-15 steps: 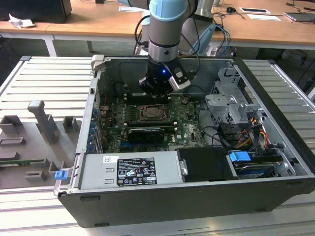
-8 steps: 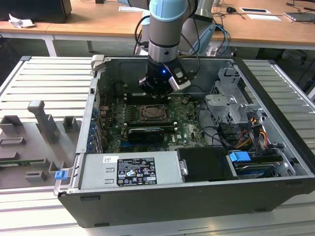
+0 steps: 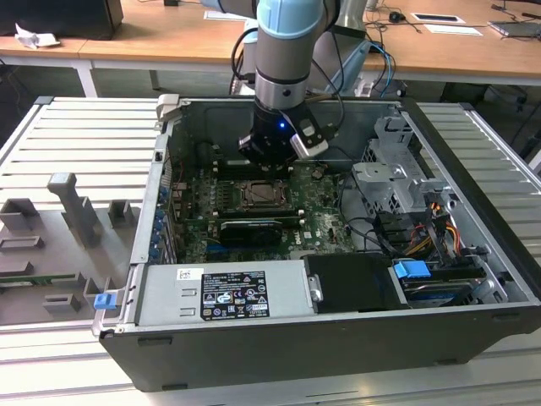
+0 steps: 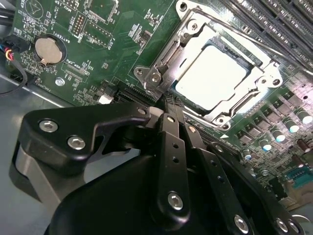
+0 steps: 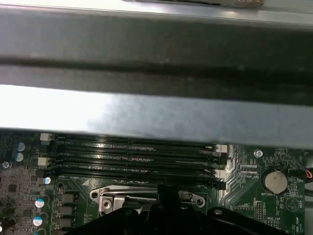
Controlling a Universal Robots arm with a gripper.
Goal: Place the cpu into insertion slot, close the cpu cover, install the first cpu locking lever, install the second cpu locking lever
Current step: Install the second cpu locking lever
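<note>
The cpu (image 4: 210, 81), a pale square chip, lies flat in the insertion slot (image 3: 264, 194) on the green board. The cpu cover (image 4: 171, 54), a silver frame plate, lies down around the chip, whose face shows through the cut-out. A thin metal lever rod (image 4: 254, 49) runs along one side of the frame. My gripper (image 4: 168, 103) is low over the socket's corner, its black fingers (image 4: 168, 147) drawn together with nothing seen between them. In the exterior view the gripper (image 3: 272, 161) hangs just behind the socket, inside the open case.
Long black memory slots (image 5: 132, 152) lie beside the socket under the case's metal wall (image 5: 146, 112). A coin battery (image 4: 47, 50) sits on the board. A black card (image 3: 249, 228), the power supply (image 3: 224, 292) and a drive cage (image 3: 393, 182) surround the board.
</note>
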